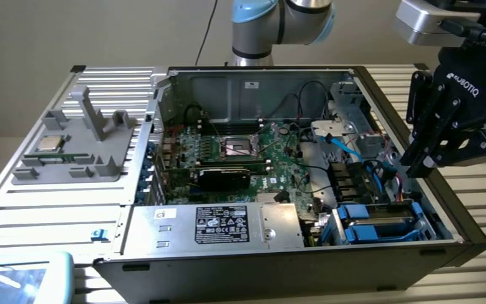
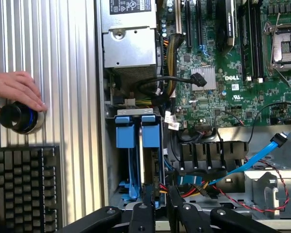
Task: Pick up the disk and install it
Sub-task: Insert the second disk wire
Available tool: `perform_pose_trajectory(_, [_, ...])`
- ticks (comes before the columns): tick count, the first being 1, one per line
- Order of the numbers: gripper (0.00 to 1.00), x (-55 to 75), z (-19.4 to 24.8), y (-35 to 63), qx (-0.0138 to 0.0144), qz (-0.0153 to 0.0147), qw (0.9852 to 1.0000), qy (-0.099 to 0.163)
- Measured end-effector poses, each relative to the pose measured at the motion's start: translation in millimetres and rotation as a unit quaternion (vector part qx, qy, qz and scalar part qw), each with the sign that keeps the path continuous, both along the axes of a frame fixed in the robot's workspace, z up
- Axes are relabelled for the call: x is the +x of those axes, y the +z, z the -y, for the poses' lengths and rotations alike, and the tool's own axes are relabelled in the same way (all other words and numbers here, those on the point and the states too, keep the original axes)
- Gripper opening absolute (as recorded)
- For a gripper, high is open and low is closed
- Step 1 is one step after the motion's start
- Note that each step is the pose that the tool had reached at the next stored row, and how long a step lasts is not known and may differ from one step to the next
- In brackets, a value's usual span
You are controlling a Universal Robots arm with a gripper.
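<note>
Gripper low at the exterior view's right, angled downward; fingers seemingly part-closed, empty.

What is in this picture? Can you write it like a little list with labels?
place: open computer case on a slatted metal table
inside: green motherboard, silver power box, blue cable
disk: sits on edge in the blue drive bay, near the case's corner
gripper: black gripper hangs above the case's edge, near the bay, holding nothing
person: a hand rests on a round black and blue object
nearby: keyboard, grey tray with a small chip
</note>
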State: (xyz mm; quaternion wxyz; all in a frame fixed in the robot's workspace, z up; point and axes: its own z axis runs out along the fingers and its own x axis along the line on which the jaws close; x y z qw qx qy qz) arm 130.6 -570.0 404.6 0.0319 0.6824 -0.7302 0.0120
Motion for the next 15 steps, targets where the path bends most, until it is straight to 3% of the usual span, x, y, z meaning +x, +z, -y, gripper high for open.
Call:
perform_pose_trajectory(11, [0.25,-1.3,-0.3,0.1,-0.0002,0.0004,1.0,0.0])
perform_pose_trajectory(15, [0.25,-8.5,-5.6,0.0,-0.0061,0.0008,1.0,0.0])
